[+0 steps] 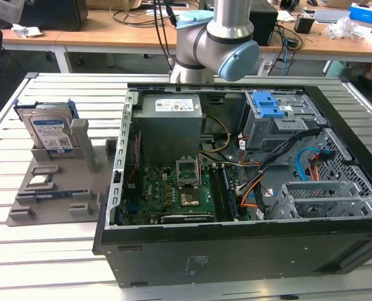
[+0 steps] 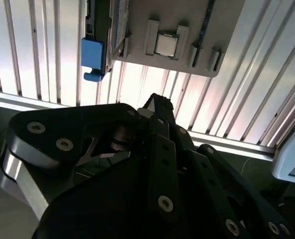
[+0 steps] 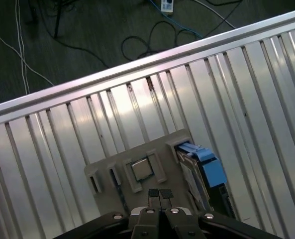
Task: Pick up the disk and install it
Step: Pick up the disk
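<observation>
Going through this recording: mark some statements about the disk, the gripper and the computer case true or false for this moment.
1. The disk stands upright in a grey holder on the slatted table. True.
2. The gripper grips the disk. False: it is shut on nothing, and the disk sits apart in the holder.
3. The computer case lies open, showing its green board. True.
4. The disk is installed in the case. False: it is in the holder, at the exterior view's left of the case.
5. A square chip sits in the holder. True.
</observation>
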Tool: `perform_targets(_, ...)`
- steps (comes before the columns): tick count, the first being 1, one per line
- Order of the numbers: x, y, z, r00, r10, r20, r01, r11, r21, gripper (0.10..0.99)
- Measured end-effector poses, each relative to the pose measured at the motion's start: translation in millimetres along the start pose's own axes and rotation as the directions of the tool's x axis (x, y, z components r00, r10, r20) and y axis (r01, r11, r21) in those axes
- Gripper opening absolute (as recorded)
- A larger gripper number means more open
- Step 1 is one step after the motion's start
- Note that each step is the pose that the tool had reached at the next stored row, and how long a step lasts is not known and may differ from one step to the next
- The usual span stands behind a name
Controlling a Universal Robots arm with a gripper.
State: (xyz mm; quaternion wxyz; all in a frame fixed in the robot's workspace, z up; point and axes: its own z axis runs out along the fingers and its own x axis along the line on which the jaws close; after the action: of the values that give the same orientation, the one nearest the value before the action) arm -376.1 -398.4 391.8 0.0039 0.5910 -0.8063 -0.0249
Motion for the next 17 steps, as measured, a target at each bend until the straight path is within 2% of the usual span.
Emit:
perform_targets(4, 0.0, -0.1, 0.0, 0.9963, -0.086, -0.0038, 0.086, 0.9963, -0.002, 0.106)
perform_targets(5, 0.0, 0.0, 0.1, 0.9933, -0.115, -0.0049, 0.115, 0.9933, -0.003, 0.106)
perform_targets(8, 0.0, 0.0, 0.0, 0.9877, -0.156, -0.0067, 0.156, 0.9877, -0.004, 0.106)
perform_targets(11, 0.0, -0.1, 0.0, 0.9795, -0.201, -0.0086, 0.201, 0.9795, -0.006, 0.106)
perform_targets(13, 0.0, 0.0, 0.0, 0.9761, -0.217, -0.0092, 0.217, 0.9761, -0.006, 0.106)
perform_targets(17, 0.0, 0.0, 0.0, 0.9760, -0.218, -0.0092, 0.218, 0.9760, -0.006, 0.106)
